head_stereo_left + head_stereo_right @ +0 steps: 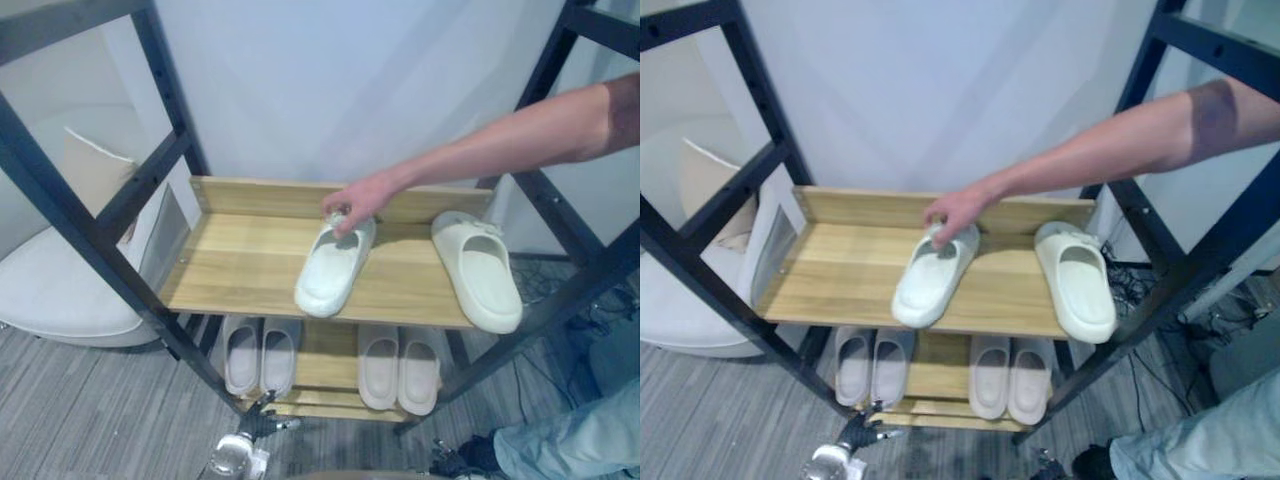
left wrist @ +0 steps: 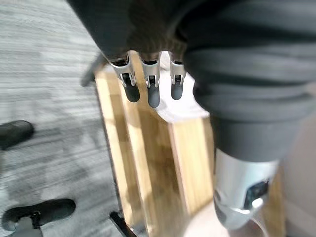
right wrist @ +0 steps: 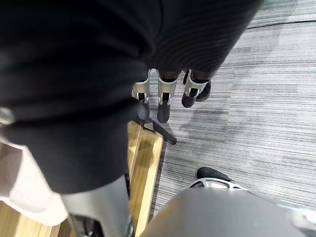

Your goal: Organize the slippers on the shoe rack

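Grey carpet floor (image 1: 70, 420), white wall behind. Shoe rack (image 1: 240, 265): wooden shelves in a black frame. Upper shelf: centre slipper (image 1: 335, 270), cream, lying at an angle, a person's hand (image 1: 355, 200) on its far end; right slipper (image 1: 480, 270), cream, near end overhanging the shelf edge. Lower shelf: left pair (image 1: 260, 355) and right pair (image 1: 400, 368), pale. Left robot hand (image 2: 153, 91) and right robot hand (image 3: 164, 103): low near the floor, fingers straight, holding nothing.
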You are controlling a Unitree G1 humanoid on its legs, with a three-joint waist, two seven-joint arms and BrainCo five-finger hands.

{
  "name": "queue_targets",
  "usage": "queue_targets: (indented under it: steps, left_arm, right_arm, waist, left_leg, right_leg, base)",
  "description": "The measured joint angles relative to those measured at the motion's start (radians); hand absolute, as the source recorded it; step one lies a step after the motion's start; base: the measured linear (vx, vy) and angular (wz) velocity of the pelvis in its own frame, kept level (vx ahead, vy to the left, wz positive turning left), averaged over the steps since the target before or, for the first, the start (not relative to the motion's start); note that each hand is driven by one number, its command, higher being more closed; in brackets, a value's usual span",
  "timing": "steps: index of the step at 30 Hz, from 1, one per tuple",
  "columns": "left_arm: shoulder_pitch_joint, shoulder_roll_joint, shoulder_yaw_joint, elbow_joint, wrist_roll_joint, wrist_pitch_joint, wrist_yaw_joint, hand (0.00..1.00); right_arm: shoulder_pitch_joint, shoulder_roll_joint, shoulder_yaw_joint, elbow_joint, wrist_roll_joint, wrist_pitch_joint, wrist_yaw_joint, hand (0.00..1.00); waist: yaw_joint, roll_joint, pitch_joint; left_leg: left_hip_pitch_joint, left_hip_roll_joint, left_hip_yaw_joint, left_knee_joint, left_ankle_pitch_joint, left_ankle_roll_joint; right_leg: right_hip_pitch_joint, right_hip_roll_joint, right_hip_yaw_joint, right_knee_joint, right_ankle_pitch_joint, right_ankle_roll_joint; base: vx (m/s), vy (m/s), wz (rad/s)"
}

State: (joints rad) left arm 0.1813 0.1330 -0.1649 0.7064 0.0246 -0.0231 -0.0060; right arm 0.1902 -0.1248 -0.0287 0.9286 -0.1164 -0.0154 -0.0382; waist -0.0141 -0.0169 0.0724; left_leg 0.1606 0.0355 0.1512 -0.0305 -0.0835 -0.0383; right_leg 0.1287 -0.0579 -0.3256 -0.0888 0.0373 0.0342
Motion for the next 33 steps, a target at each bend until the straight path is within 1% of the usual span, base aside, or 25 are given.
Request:
queue_targets:
  steps: [5, 11, 13, 15, 16, 23, 33]
  left_arm:
    - [0.0, -0.018, 0.025, 0.043, 0.035, 0.0, 0.024, 0.0]
    - [-0.002, -0.034, 0.028, 0.065, 0.093, -0.006, 0.029, 0.0]
    - [-0.002, -0.035, 0.027, 0.066, 0.097, -0.01, 0.029, 0.0]
    - [-0.004, -0.038, 0.027, 0.07, 0.1, -0.01, 0.029, 0.0]
    - [-0.005, -0.038, 0.026, 0.07, 0.1, -0.01, 0.029, 0.0]
    - [-0.012, -0.042, 0.018, 0.07, 0.101, -0.012, 0.029, 0.0]
    - [-0.02, -0.042, -0.033, 0.051, 0.101, -0.014, 0.023, 0.0]
  right_arm:
    - [0.0, 0.003, -0.003, 0.0, 0.0, 0.0, -0.003, 0.0]
    - [-0.001, 0.002, -0.006, 0.0, 0.0, 0.0, -0.004, 0.0]
    - [-0.002, 0.002, -0.006, 0.0, 0.0, 0.0, -0.004, 0.0]
    - [-0.003, 0.002, -0.007, 0.0, 0.0, 0.0, -0.004, 0.0]
    - [-0.003, 0.002, -0.007, 0.0, 0.0, 0.0, -0.004, 0.0]
    - [-0.009, 0.002, -0.007, 0.0, 0.0, 0.0, -0.008, 0.0]
    - [-0.012, 0.002, -0.007, 0.0, 0.0, 0.001, -0.009, 0.0]
  waist:
    - [0.0, -0.001, 0.001]
    - [0.001, 0.003, 0.005]
    - [0.001, 0.007, 0.009]
    - [0.001, 0.003, 0.01]
    - [0.001, 0.007, 0.013]
    - [0.001, 0.003, 0.027]
    - [0.001, 0.005, 0.033]
  left_leg:
    - [0.0, -0.004, 0.0, 0.0, 0.0, 0.0]
    - [0.003, -0.006, -0.001, 0.0, 0.0, 0.0]
    - [0.005, -0.006, -0.001, 0.0, 0.0, 0.0]
    - [0.008, -0.007, -0.001, -0.001, 0.0, 0.0]
    - [0.008, -0.007, -0.001, -0.001, 0.0, 0.0]
    - [0.011, -0.007, -0.001, -0.001, 0.0, 0.0]
    - [0.012, -0.008, -0.001, -0.002, 0.0, 0.0]
  right_leg:
    - [0.0, -0.001, 0.0, 0.0, 0.0, 0.0]
    - [0.0, -0.001, -0.001, 0.0, 0.0, 0.0]
    - [-0.001, -0.002, -0.001, 0.0, 0.0, 0.0]
    - [0.0, -0.002, -0.001, 0.0, 0.0, 0.0]
    - [0.001, -0.002, -0.001, 0.0, 0.0, 0.0]
    - [0.002, -0.002, -0.001, 0.0, 0.0, 0.0]
    - [0.003, -0.003, 0.0, 0.0, 0.0, 0.0]
  base:
    - [0.0, 0.0, 0.0]
    - [0.0, 0.0, 0.0]
    - [0.0, 0.0, 0.0]
    - [0.0, 0.0, 0.0]
    - [0.0, 0.0, 0.0]
    - [0.0, 0.0, 0.0]
    - [0.0, 0.0, 0.0]
